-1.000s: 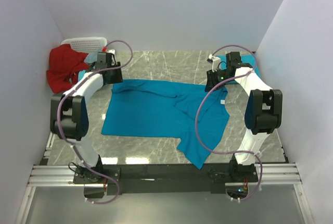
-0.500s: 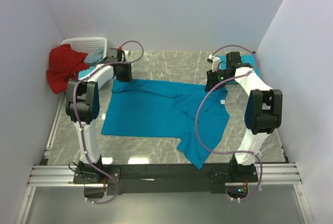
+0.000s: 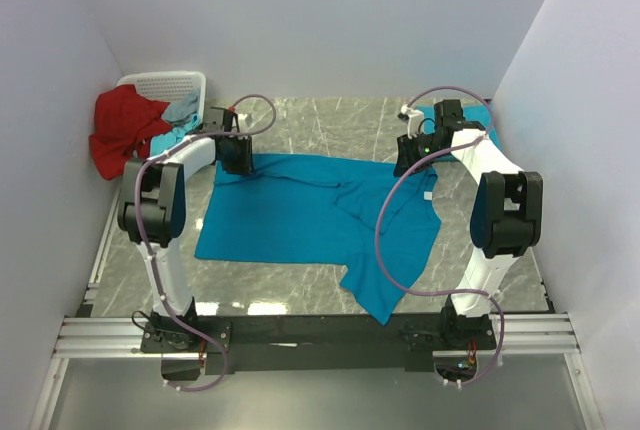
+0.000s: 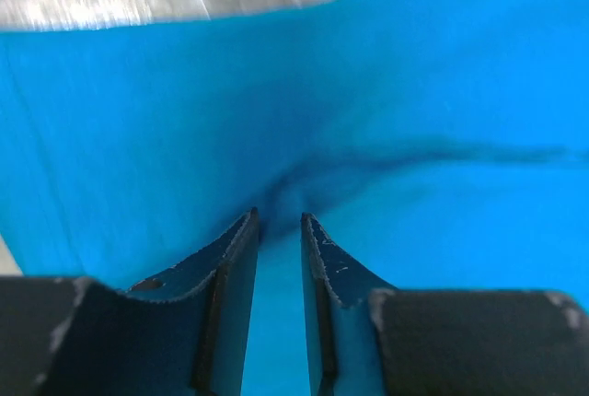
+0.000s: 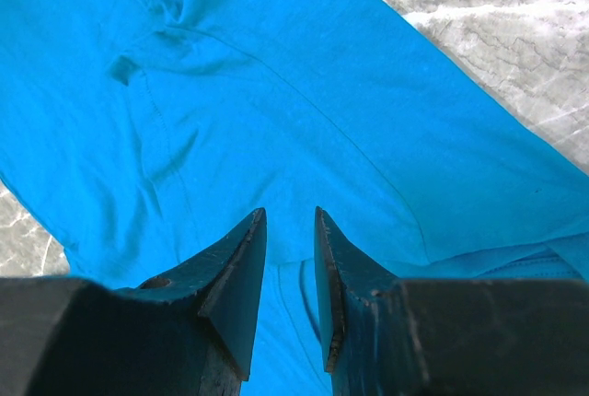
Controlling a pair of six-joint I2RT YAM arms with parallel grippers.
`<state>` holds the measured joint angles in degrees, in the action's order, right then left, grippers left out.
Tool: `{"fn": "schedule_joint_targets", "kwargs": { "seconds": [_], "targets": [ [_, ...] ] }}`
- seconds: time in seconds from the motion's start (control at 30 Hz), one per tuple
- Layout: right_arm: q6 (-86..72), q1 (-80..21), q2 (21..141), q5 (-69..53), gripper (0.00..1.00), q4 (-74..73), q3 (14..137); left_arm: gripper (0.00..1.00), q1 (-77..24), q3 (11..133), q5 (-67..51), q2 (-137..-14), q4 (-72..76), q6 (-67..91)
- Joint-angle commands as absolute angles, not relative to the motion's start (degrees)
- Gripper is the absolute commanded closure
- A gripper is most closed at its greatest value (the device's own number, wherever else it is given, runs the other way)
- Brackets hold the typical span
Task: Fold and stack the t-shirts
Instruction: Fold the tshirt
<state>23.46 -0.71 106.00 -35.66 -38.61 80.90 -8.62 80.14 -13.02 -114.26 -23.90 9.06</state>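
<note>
A teal-blue t-shirt (image 3: 300, 215) lies spread on the marble table, its right side rumpled and one part trailing toward the near edge. My left gripper (image 3: 240, 162) is at its far-left corner. In the left wrist view the jaws (image 4: 279, 218) stand nearly closed, with cloth (image 4: 414, 74) puckered at the tips. My right gripper (image 3: 405, 163) is at the shirt's far-right part. In the right wrist view its jaws (image 5: 290, 212) are nearly closed above the shirt (image 5: 276, 74). Another teal cloth (image 3: 478, 112) lies at the back right, partly hidden behind the right arm.
A white basket (image 3: 160, 82) stands at the back left with a red cloth (image 3: 120, 130) hanging over it and a light-blue cloth (image 3: 182, 108) inside. White walls close in the back and both sides. Bare marble (image 3: 300, 115) lies behind the shirt.
My left arm swung from beside the basket to the right and down onto the shirt's far-left corner. The right arm and the shirt have not moved.
</note>
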Motion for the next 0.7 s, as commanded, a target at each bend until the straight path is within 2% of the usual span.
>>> {"fn": "schedule_joint_targets", "kwargs": {
  "seconds": [0.0,0.13,0.33,0.5,0.67],
  "targets": [
    [23.91,-0.26,105.73,-36.65,0.65,-38.94,82.88,0.68,-9.23,77.0,-14.07,-108.46,-23.29,8.09],
    [23.91,-0.26,105.38,-36.91,0.65,-39.02,82.79,0.67,-9.23,72.17,-11.0,-105.12,-21.45,8.35],
    [23.99,-0.26,105.21,-37.09,0.65,-39.11,82.88,0.62,-9.23,71.54,-10.37,-103.1,-19.52,8.96],
    [24.08,-0.35,105.2,-37.18,0.65,-39.29,82.88,0.61,-10.98,76.1,-12.74,-104.32,-19.06,10.54],
    [24.26,-0.26,105.56,-37.09,0.65,-39.55,83.06,0.62,-13.62,84.01,-11.08,-111.0,-21.88,11.25]
  ]
}}
